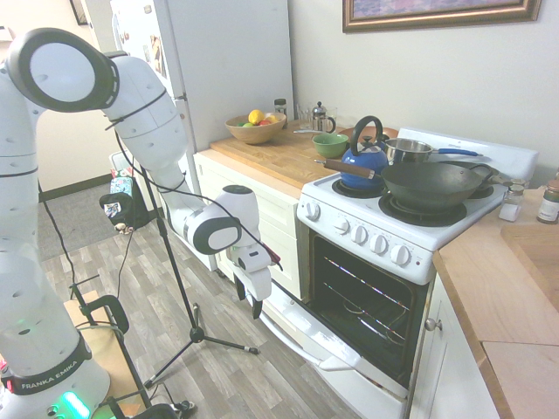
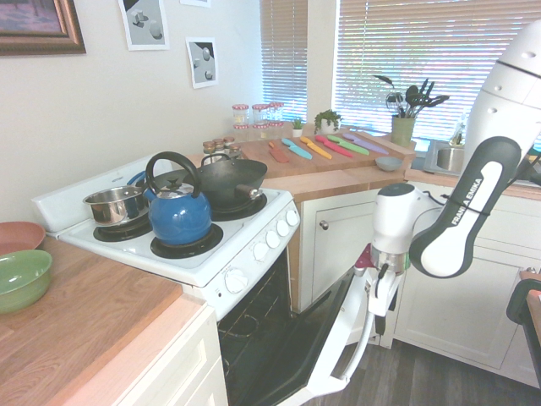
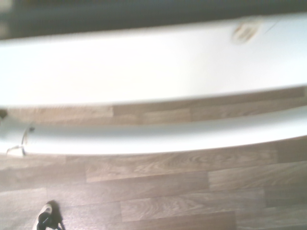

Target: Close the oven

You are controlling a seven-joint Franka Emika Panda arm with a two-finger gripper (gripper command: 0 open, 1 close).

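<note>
In the first exterior view, the oven [image 1: 362,301] sits at four o'clock, its door [image 1: 306,327] lowered; the gripper [image 1: 248,298], fingers spread, hangs near the door's bar handle [image 1: 293,344]

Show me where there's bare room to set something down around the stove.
The wooden counter looks free in front of the green bowl. The stovetop is crowded: blue kettle, steel pot and wok stand close together.

white rounded arm [image 2: 500,106] | dark-rimmed joint covers [image 1: 63,73] | black "FRANKA EMIKA" lettering | black cable [image 1: 194,194]
</note>
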